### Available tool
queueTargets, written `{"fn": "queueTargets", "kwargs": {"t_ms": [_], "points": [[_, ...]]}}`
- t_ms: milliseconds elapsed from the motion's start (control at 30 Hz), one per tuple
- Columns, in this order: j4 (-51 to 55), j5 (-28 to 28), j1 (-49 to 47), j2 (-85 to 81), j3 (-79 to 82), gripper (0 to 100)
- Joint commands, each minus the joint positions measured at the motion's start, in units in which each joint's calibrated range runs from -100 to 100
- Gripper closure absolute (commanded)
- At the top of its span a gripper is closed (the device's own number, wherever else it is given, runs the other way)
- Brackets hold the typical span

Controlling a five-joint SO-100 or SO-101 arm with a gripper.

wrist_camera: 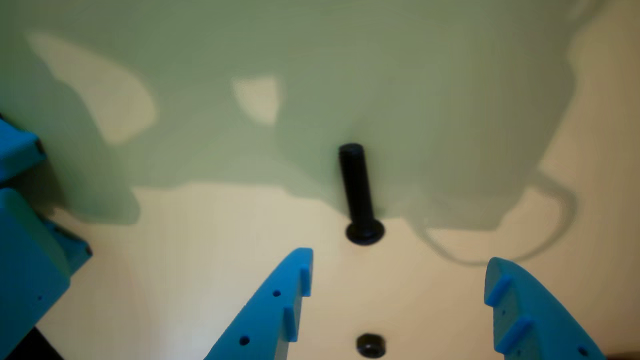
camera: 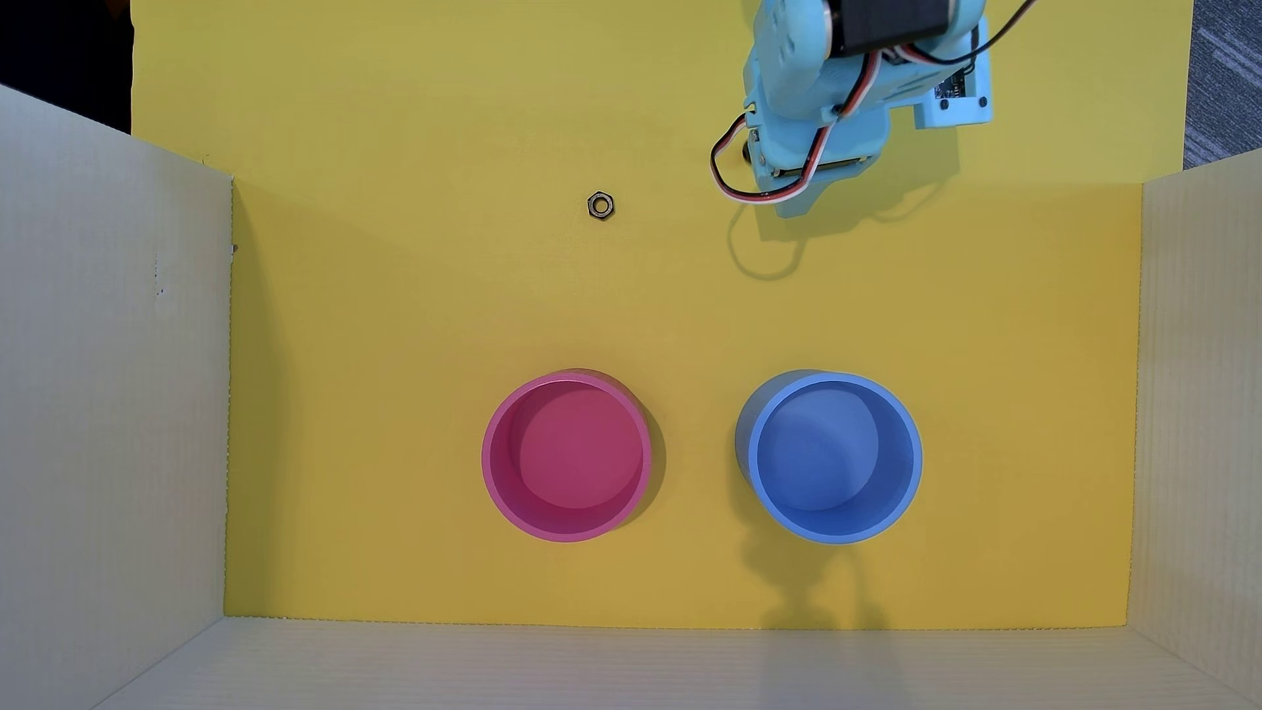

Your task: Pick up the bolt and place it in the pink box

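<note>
Around the yellow floor (camera: pixel 410 341) stand pale cardboard walls (camera: pixel 109 382) on three sides in the overhead view; only the far side, where the light-blue arm (camera: pixel 819 89) reaches in, is unwalled. Taking the pink box (camera: pixel 493 478) as the mark: the blue container (camera: pixel 908 491) sits just beside it to the right, both apart from the walls and empty, and the nut (camera: pixel 600 205) lies well above it. The arm is above and to the right of the pink box, well apart, with bare floor between.

From overhead the arm hides the bolt. In the wrist view the bolt (wrist_camera: pixel 358 192) lies flat on the floor, its head toward the camera, just ahead of the gripper (wrist_camera: pixel 400 275), whose jaws are partly open and hold nothing; the bolt is nearer the left finger than the right.

My judgement: this is the approach, before the grasp. Next, the gripper should advance and shift slightly left to straddle the shank, lower, and close across it, then lift above the rim before carrying it to the pink box.
</note>
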Motion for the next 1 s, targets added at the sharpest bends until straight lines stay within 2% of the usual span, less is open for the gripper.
{"fn": "queueTargets", "kwargs": {"t_ms": [0, 233, 400, 633, 700, 800, 967], "points": [[0.29, 1.48, 0.2, -0.63, 0.87, 76], [-0.82, 3.05, -1.2, 0.21, 4.12, 76], [-8.12, 3.88, -1.2, 0.72, 8.74, 76], [-10.69, 4.97, -1.2, 10.99, 5.93, 76], [-10.52, 5.03, -1.2, 13.09, 4.58, 80], [-10.52, 4.97, -1.27, 15.11, 3.04, 99], [-10.52, 4.71, -1.27, 15.03, 3.4, 99]]}}
